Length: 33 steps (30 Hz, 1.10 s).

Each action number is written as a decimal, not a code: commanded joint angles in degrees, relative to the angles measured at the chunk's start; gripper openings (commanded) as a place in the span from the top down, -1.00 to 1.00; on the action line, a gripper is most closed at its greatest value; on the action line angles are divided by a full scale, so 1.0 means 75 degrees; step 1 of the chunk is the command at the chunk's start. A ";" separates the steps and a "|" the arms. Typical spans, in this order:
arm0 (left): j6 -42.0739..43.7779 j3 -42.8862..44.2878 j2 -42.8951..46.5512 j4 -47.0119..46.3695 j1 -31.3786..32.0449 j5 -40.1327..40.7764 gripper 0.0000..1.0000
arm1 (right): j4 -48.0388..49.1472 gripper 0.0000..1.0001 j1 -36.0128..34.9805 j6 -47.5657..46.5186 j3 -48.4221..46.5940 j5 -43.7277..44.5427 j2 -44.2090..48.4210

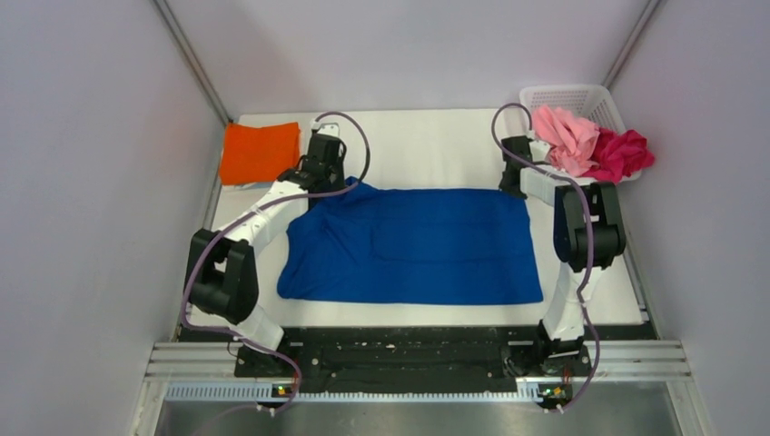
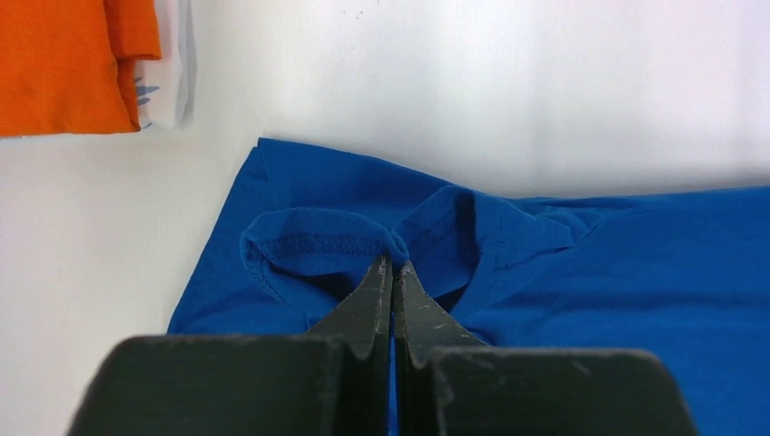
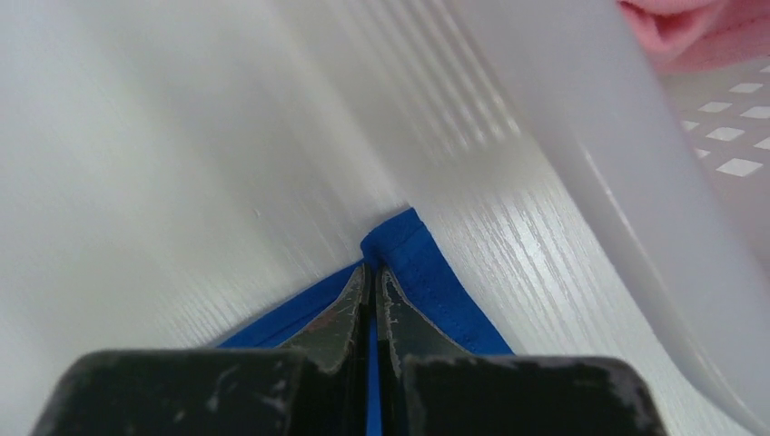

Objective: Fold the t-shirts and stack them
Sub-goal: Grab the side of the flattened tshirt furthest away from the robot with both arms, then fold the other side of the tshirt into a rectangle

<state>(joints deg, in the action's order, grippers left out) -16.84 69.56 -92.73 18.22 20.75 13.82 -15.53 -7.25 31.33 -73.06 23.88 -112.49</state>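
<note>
While the royal blue cloth t-shirt [image 1: 409, 245] lies flat, left of the white lattice plastic basket [image 1: 563, 91], left gripper [image 2: 392, 265] clenches its stitched hem; right gripper [image 3: 372, 271] clenches the corner nearest the basket. Far left of basket: folded orange cloth shirt [image 1: 260, 152].

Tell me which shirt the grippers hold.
The blue shirt, flat mid-table: left gripper and right gripper each pinch its edge. The orange shirt lies folded apart; pink shirt and magenta shirt sit in the basket.
</note>
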 commanded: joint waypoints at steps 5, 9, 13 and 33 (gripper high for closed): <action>-0.0203 -0.0301 0.0857 -0.0082 0.0017 -0.0067 1.00 | 0.0446 1.00 0.0037 -0.0359 0.0882 0.0002 0.1508; -0.0382 -0.0668 0.1237 -0.0019 0.0076 0.0012 1.00 | 0.0952 1.00 -0.0033 -0.0568 0.1705 -0.0457 0.2402; -0.0611 -0.1141 0.1732 0.0061 0.0219 0.0069 1.00 | 0.1026 1.00 -0.0102 -0.0655 0.2339 -0.0762 0.3220; -0.1684 -0.3169 0.3930 0.0717 0.0781 0.0699 1.00 | 0.0119 1.00 -0.0651 -0.0474 0.3780 -0.0354 0.5464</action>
<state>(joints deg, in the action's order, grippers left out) -26.85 47.83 -67.02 23.33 25.67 18.00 -13.02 -11.25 27.66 -44.88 18.79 -73.47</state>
